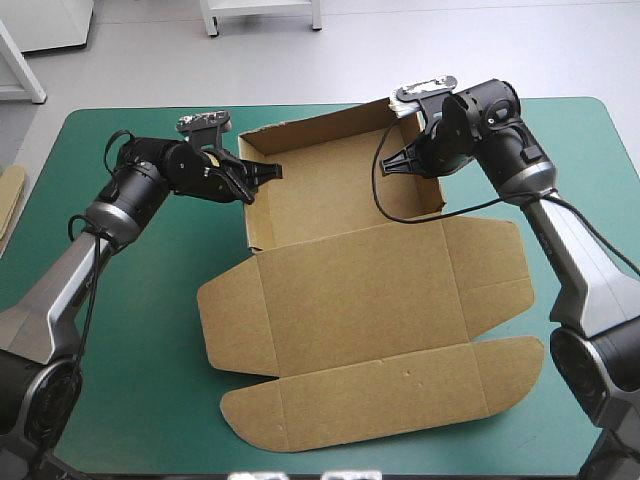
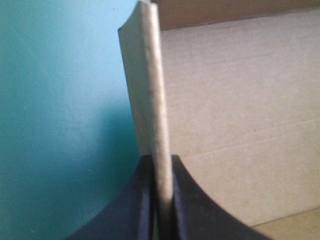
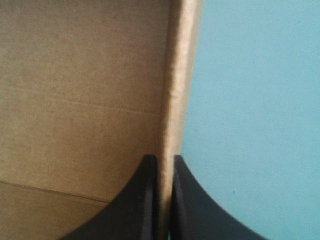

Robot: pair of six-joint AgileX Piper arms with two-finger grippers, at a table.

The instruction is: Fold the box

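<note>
Brown box (image 1: 340,200) mid-table, tray walls up, lid (image 1: 370,300) flat toward near edge. Left gripper (image 1: 265,172) pinches left wall (image 2: 150,100), right gripper (image 1: 397,160) right wall (image 3: 180,75). Risk: uneven pull buckles board; shallow pinch slips, walls spring outward.

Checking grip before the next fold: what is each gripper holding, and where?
Both hold the box: left gripper pinches its left wall, right gripper its right wall.

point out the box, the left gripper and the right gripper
box (image 1: 370,300), high view, on the flat lid panel
left gripper (image 2: 161,159), left wrist view, midway between its fingertips
right gripper (image 3: 163,159), right wrist view, midway between its fingertips
</note>
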